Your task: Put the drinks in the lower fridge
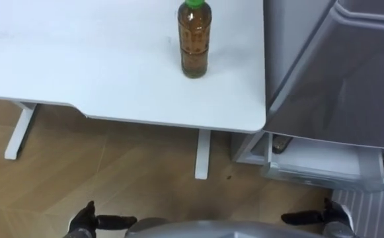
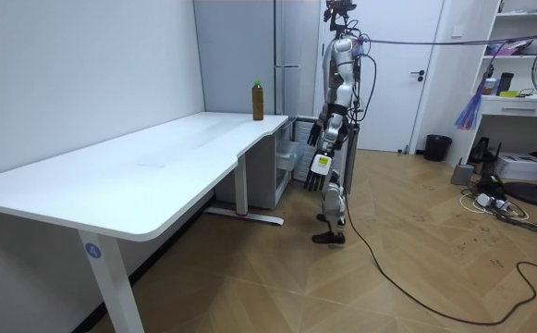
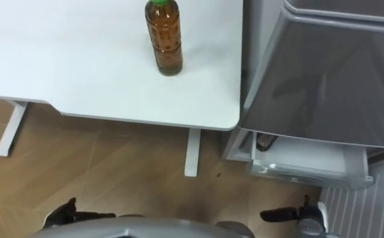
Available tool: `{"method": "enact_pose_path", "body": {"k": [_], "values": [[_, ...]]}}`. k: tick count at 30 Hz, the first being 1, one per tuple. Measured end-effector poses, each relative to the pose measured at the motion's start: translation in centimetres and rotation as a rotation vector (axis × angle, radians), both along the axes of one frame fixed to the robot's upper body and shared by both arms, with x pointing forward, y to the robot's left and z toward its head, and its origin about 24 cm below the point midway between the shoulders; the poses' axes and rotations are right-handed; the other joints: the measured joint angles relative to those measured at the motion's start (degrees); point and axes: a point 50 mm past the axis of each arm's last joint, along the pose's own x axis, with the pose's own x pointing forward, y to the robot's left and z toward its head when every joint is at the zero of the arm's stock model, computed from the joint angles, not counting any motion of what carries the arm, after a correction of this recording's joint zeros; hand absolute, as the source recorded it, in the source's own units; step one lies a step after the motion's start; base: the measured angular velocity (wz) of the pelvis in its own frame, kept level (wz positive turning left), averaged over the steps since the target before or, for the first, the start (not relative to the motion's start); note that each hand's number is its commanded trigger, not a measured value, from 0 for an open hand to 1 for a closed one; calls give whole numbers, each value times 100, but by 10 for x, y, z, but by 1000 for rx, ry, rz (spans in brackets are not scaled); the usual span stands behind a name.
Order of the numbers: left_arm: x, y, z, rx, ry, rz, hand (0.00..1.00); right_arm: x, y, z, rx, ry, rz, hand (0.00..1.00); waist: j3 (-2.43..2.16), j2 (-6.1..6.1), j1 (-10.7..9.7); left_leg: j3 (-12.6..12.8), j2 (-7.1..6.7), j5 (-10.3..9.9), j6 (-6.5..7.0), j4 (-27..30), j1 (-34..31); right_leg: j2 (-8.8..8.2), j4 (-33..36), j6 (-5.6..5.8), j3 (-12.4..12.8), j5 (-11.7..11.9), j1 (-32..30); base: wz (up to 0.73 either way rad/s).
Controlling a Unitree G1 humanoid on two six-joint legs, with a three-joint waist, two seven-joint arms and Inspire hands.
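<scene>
One big white counter [image 1: 79, 59] spans 10 to 12 o'clock, grey fridge [image 1: 337, 79] at 2 with its bottom drawer [image 1: 324, 173] open. Tea bottle [image 1: 195, 39] stands at 12 on the counter. Left hand [image 1: 92, 221] at 7, right hand [image 1: 327, 215] at 5, both loose-fingered, empty.

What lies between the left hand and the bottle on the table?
Nothing stands there. In the left eye view, only wood floor and bare white tabletop separate the left hand from the bottle.
</scene>
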Motion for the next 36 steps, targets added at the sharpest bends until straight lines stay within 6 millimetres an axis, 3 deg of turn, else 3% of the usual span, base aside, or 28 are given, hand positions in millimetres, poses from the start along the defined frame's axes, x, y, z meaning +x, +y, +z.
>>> {"method": "enact_pose_path", "body": {"k": [6, 11, 19, 28, 32, 36], "values": [[-8, 2, 0, 22, 20, 29, 0, -22, 0, -4, 60, 73, -23, 0, 2, -9, -5, 26, 1, -4, -3, -4, 71, 31, -4, -1, 253, 0, 26, -5], [-14, 1, -2, 20, 49, 31, 0, -35, 1, -7, 90, 130, -34, 0, 16, -8, 5, 33, 8, -19, -3, 16, 138, 37, -15, -2, 306, 0, 70, -4], [-6, -2, -1, 51, 32, 23, 0, -32, 10, -9, 132, 120, -23, 0, -28, 25, 36, 203, 38, -34, -14, 20, 232, 87, -69, -27, 499, 18, 67, -11], [41, 10, 20, 229, -193, 155, 0, -31, 11, -9, 122, 112, 12, 0, -25, 27, 34, 286, 96, -69, -61, -1, 308, 161, -75, -67, 614, 42, 100, -7], [78, 30, 58, 411, -419, 239, 0, -31, 9, -8, 113, 103, 16, 0, -16, -10, 6, 284, 96, -86, -78, -4, 306, 178, -86, -70, 593, 42, 112, -1], [111, 35, 97, 551, -661, 324, 0, -27, 10, -8, 111, 90, 23, 0, -17, 26, 23, 275, 93, -96, -80, -7, 314, 181, -83, -70, 587, 43, 117, -2]]}}
